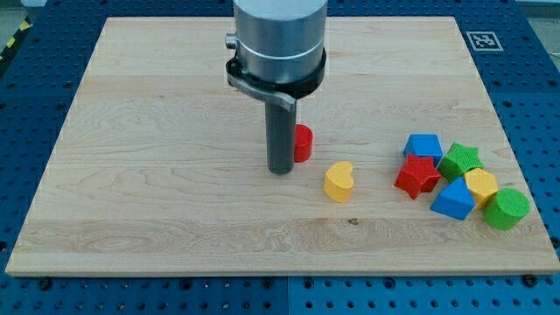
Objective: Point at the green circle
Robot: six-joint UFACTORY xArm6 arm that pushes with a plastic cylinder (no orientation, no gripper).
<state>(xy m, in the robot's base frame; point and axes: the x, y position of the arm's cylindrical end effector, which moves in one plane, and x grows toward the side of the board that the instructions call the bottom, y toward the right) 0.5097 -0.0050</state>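
Observation:
The green circle (507, 208), a short green cylinder, sits at the view's right near the board's lower right edge. It ends a cluster with a blue triangle-like block (452, 200), a yellow block (480, 185), a green star (460, 160), a red star (417, 176) and a blue block (423, 145). My tip (280, 169) rests on the board at the view's centre, far to the left of the green circle. A red block (303, 143) sits just right of the rod, partly hidden by it. A yellow heart (339, 181) lies to the lower right of the tip.
The wooden board (157, 201) lies on a blue perforated table. A black-and-white marker tag (483, 39) sits at the board's upper right corner. The arm's grey body (280, 39) hangs over the board's upper middle.

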